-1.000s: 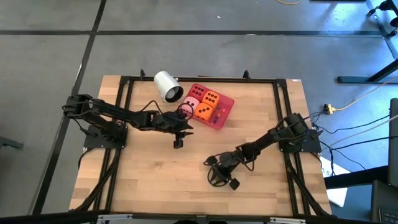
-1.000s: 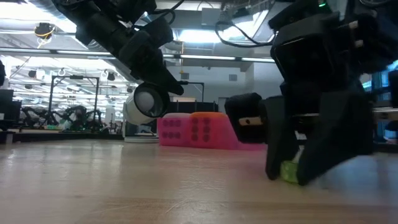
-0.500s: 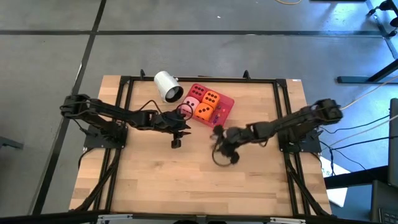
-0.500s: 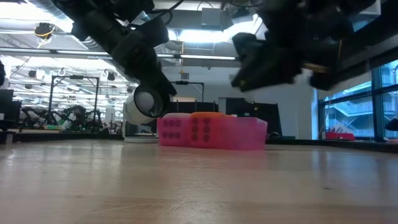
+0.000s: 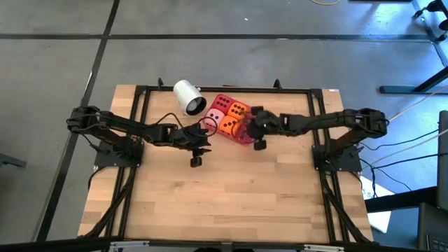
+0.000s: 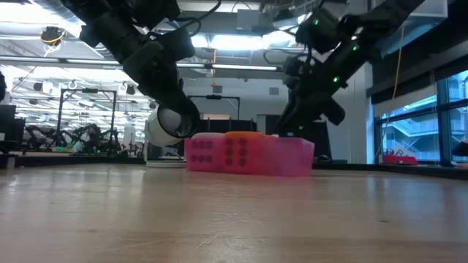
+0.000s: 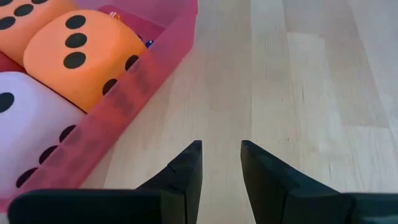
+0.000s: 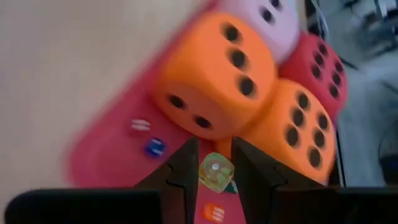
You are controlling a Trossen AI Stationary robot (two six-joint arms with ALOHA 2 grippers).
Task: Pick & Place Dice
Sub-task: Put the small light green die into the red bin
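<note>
**Right pincer carries a small green die over the tray**

The right pincer, at the centre of the high view, is clamped on a small green die above the tray, where four big dice sit. This looks like the placing step; next it should lower and let go. The left pincer waits just left of the tray, narrow and holding nothing, above the desk.

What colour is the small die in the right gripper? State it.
Translucent yellow-green. The small die sits between the right gripper fingers, clearest in the right wrist view.
</note>
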